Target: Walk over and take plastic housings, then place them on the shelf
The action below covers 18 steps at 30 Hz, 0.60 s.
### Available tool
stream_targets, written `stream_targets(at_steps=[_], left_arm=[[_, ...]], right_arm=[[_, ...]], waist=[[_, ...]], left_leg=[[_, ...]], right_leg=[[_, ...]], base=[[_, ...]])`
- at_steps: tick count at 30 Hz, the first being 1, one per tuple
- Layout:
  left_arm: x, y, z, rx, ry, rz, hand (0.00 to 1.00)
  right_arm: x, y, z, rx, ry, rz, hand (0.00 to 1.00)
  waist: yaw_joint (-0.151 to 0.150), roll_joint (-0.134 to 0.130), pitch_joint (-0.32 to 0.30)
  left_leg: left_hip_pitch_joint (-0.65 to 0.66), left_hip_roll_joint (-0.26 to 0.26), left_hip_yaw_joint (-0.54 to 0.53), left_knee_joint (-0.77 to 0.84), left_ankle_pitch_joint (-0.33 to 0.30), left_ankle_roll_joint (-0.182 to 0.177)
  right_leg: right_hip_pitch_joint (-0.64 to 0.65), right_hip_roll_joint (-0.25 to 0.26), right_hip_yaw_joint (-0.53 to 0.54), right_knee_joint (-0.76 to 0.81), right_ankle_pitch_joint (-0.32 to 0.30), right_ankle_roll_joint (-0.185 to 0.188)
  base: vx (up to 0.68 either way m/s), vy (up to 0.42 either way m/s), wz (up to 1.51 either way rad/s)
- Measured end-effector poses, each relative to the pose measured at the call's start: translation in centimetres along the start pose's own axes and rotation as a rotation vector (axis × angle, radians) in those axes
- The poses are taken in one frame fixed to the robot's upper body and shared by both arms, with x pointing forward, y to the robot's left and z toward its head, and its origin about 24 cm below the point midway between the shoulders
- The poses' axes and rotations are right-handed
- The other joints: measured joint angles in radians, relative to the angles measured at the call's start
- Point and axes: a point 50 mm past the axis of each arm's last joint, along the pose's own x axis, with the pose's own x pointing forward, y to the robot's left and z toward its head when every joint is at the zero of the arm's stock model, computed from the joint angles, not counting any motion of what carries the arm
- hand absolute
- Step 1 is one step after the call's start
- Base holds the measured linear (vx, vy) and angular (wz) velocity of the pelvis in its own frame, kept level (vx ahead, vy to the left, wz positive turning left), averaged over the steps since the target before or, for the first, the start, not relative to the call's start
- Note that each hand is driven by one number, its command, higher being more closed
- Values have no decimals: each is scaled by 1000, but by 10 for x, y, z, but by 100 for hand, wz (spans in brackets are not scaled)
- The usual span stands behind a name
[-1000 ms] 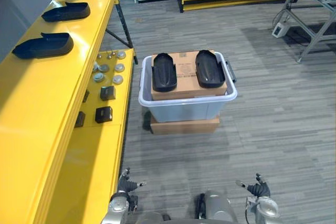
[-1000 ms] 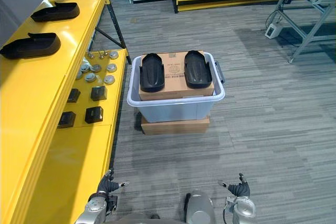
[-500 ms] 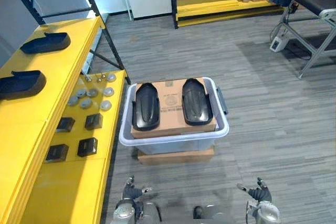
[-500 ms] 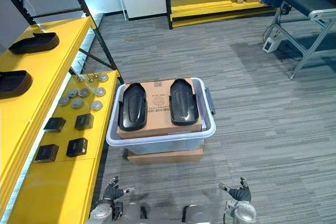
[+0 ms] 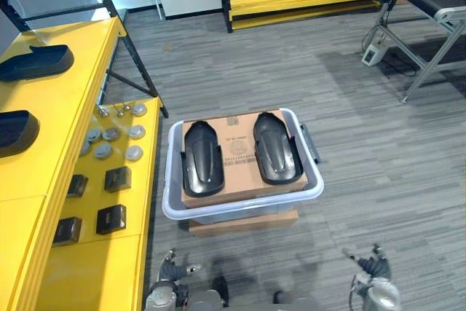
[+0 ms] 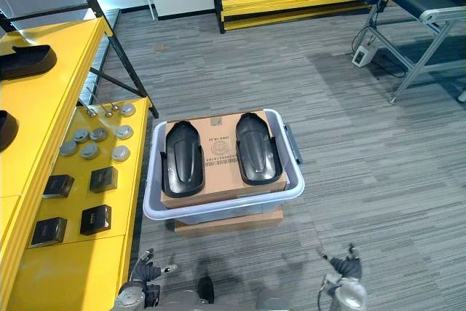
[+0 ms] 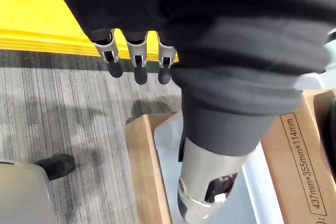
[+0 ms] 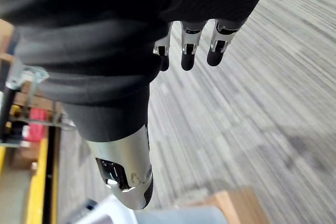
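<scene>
Black plastic housings (image 5: 202, 158) are seen on a cardboard box (image 5: 237, 143) in a tub (image 5: 240, 207), ahead of the left hand (image 5: 172, 271) and right hand (image 5: 373, 267). Left wrist view: fingers (image 7: 137, 66) are held straight, empty. Right wrist view: fingers (image 8: 188, 56) likewise straight, empty.

The one print clear enough to make out is on the box (image 7: 285, 182). In the left wrist view a single line of black characters (image 7: 300, 166) runs along one edge of its brown face. It is a size marking of three millimetre figures joined by crosses. In the head views the box's top face carries more black print (image 5: 234, 148) in the strip between the two housings (image 5: 202, 167) (image 5: 275, 148). There is a small mark (image 5: 231, 120) by the far edge and a round stamp with lines of text nearer the middle, all too small to read.
</scene>
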Motion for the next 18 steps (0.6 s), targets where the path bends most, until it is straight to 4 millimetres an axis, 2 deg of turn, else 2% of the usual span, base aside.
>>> stream_targets(at_steps=[1, 3, 4, 6, 7, 8, 9, 11, 12, 15, 16, 18], left_arm=[[-1, 0, -2, 1, 4, 0, 0], [-3, 0, -7, 13, 17, -5, 0], [-4, 0, -9, 18, 21, -8, 0], [-5, -2, -9, 34, 13, -28, 0], [-5, -2, -9, 34, 13, -28, 0], [-5, -5, -8, 56, 0, -48, 0], [-5, -6, -7, 62, -8, -53, 0], [-5, -7, -6, 67, -15, -59, 0], [-5, -9, -4, 73, -25, -67, 0], [-5, -13, 1, 83, -50, -84, 0], [-5, -14, 3, 83, -64, -87, 0], [-5, -16, 5, 80, -75, -88, 0]], right_arm=[[2, -1, 10, 4, -42, -4, 0], [5, -3, 45, 27, -195, -19, 0], [6, -2, 52, 37, -226, -19, 0], [7, 7, 79, 72, -334, -10, 0], [7, 7, 79, 72, -334, -10, 0], [6, 23, 102, 52, -439, 41, 0], [5, 35, 114, 31, -491, 81, 0], [4, 51, 125, 8, -536, 126, 0], [8, 66, 132, -18, -557, 161, 0], [21, 89, 134, -93, -526, 200, 0], [27, 103, 135, -136, -504, 226, 0], [32, 118, 137, -158, -475, 246, 0]], waist=[[-3, 0, -1], [-12, 0, -12], [-13, -1, -16], [-11, 0, -26], [-11, 0, -26], [-11, 3, -28], [-10, 2, -28], [-7, 2, -28], [-3, 3, -28], [16, 6, -26], [20, 12, -20], [27, 21, -13]], left_leg=[[2, 0, 0, -7, 4, 0], [2, -3, -4, -29, 13, 2], [1, -3, -4, -30, 13, 2], [2, -6, -6, -42, 19, 7], [2, -6, -6, -42, 19, 7], [-2, -7, -9, -52, 26, 11], [-2, -8, -14, -60, 34, 12], [-11, -10, -25, -62, 40, 13], [-20, -14, -40, -66, 51, 17], [-27, -21, -64, -82, 71, 21], [-41, -23, -84, -83, 81, 22], [-58, -24, -94, -83, 91, 24]], right_leg=[[0, 0, 0, -2, 1, 1], [-6, 0, -3, -7, 2, 3], [-8, 0, -2, -7, 3, 4], [-11, -2, -3, -7, 3, 4], [-11, -2, -3, -7, 3, 4], [-17, -2, -3, -10, 9, 10], [-17, -2, -8, -15, 13, 11], [-16, -3, -19, -26, 19, 12], [-18, -7, -33, -32, 22, 13], [-18, -11, -57, -39, 25, 13], [-21, -13, -75, -43, 31, 11], [-34, -13, -85, -44, 37, 11]], base=[[23, -26, 5], [32, -10, 4], [36, -2, 1], [16, 1, 1], [5, 6, 4], [-10, 5, 6], [-17, 3, 13], [-26, -3, 21], [-38, -3, 27], [-54, -2, 30], [-83, 0, 42], [-73, 6, 25]])
